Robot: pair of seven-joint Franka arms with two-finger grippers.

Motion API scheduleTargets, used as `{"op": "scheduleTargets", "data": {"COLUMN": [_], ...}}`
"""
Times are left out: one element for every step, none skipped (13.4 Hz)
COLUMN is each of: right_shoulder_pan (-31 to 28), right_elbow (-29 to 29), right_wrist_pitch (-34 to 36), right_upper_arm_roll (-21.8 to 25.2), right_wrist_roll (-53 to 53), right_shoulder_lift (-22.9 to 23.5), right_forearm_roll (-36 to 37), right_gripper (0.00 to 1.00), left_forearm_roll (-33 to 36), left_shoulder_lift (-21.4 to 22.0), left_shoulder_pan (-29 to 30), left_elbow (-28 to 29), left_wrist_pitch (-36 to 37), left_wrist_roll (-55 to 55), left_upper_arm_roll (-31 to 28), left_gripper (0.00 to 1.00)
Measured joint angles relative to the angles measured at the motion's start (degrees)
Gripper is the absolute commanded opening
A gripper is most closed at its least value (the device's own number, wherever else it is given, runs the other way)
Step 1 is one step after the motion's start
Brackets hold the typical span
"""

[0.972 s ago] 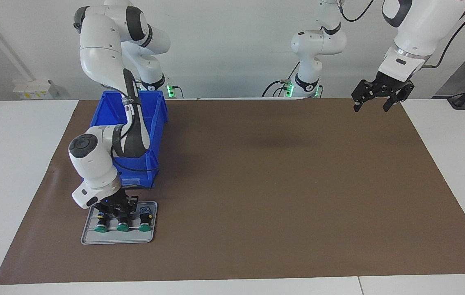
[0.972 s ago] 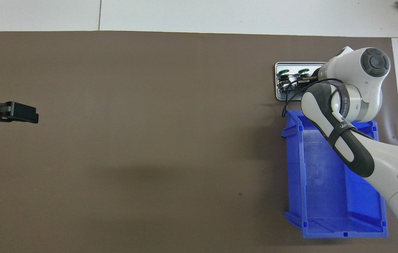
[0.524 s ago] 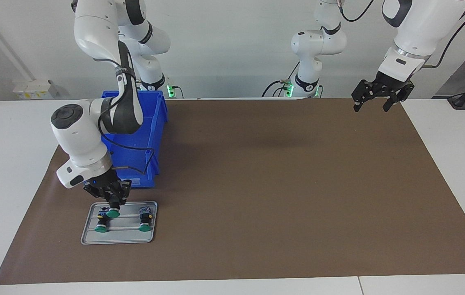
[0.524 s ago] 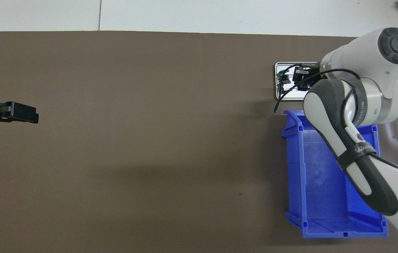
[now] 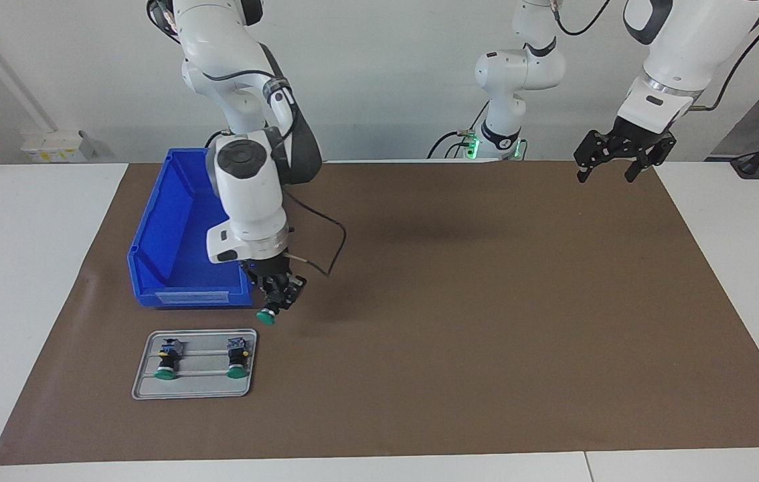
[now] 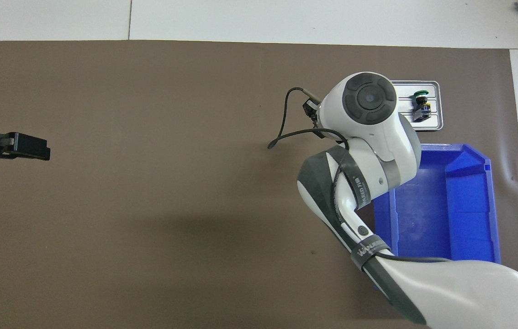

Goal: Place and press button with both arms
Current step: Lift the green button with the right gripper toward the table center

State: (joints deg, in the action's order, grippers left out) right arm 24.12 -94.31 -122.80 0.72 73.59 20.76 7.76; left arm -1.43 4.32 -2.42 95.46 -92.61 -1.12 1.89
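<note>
My right gripper (image 5: 278, 299) is shut on a green-capped button (image 5: 266, 316) and holds it cap-down in the air over the brown mat (image 5: 460, 308), beside the blue bin's corner and off to the tray's side. In the overhead view the right arm's wrist hides this gripper and its button. Two more buttons (image 5: 166, 367) (image 5: 237, 363) lie on the grey tray (image 5: 145, 388); only one of them (image 6: 421, 102) shows in the overhead view, on the tray (image 6: 437, 119). My left gripper (image 5: 606, 175) waits open and empty in the air over the mat's corner at the left arm's end; it also shows in the overhead view (image 6: 28, 146).
A blue open bin (image 5: 172, 227) stands on the mat at the right arm's end, nearer to the robots than the tray; it also shows in the overhead view (image 6: 446, 205). A black cable (image 5: 329, 248) loops from the right wrist.
My right gripper lifted the middle button off the tray and carried it up and toward the table's middle. The bin is uncovered now. The left arm has not moved.
</note>
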Motion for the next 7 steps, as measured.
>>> {"op": "scheduleTargets", "data": {"right_shoulder_pan": [1.9, 3.72, 5.52, 7.44, 9.37, 11.35, 13.14], "right_elbow": [0.08, 0.32, 0.7, 1.31, 2.22, 3.36, 4.58], "right_wrist_pitch": [-0.02, -0.02, 0.06, 0.44, 1.29, 1.85, 2.15], "right_upper_arm_roll": [-0.03, -0.06, -0.09, -0.11, -0.15, -0.18, -0.19], "right_wrist_roll": [6.42, 12.48, 18.42, 24.2, 29.11, 33.92, 38.49], "right_shoulder_lift": [0.02, 0.04, 0.13, 0.43, 1.11, 2.26, 3.81], "right_forearm_roll": [0.17, 0.19, 0.21, 0.21, 0.21, 0.21, 0.21], "right_gripper": [0.0, 0.0, 0.0, 0.0, 0.0, 0.0, 0.0], "left_forearm_roll": [0.0, 0.0, 0.0, 0.0, 0.0, 0.0, 0.0], "left_shoulder_lift": [0.0, 0.0, 0.0, 0.0, 0.0, 0.0, 0.0], "left_shoulder_pan": [0.0, 0.0, 0.0, 0.0, 0.0, 0.0, -0.02], "left_elbow": [0.0, 0.0, 0.0, 0.0, 0.0, 0.0, 0.0], "left_wrist_pitch": [0.0, 0.0, 0.0, 0.0, 0.0, 0.0, 0.0], "left_wrist_roll": [0.0, 0.0, 0.0, 0.0, 0.0, -0.02, -0.03], "left_upper_arm_roll": [0.0, 0.0, 0.0, 0.0, 0.0, 0.0, 0.09], "left_gripper": [1.0, 1.0, 1.0, 1.0, 1.0, 1.0, 1.0]}}
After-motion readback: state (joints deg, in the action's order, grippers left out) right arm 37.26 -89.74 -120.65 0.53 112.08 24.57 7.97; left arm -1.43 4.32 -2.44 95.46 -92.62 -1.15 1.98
